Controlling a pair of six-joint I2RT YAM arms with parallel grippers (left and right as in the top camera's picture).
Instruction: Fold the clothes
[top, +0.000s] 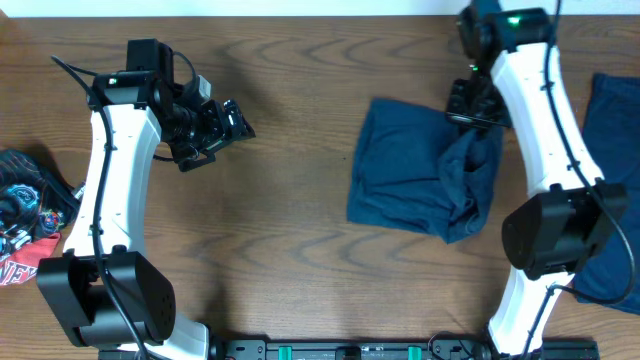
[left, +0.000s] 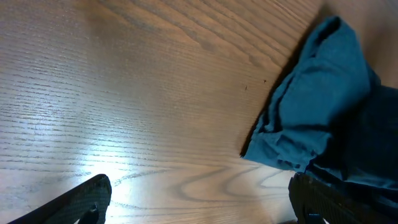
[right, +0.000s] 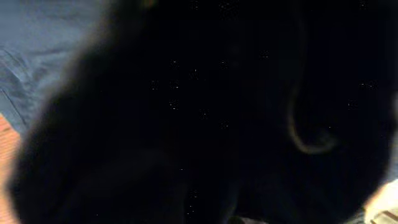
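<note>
One of the clothes, a dark navy garment, lies right of the table's centre, its right side bunched and pulled up. My right gripper sits at that raised top right corner, shut on the fabric. Dark cloth fills the right wrist view and hides the jaws. My left gripper hovers over bare wood at the upper left, well apart from the garment. It is open, with only table between its fingers. The left wrist view shows the crumpled garment at upper right.
A second navy garment lies along the right edge, partly under the right arm. A heap of coloured printed clothing sits at the left edge. Wooden table spreads between the arms.
</note>
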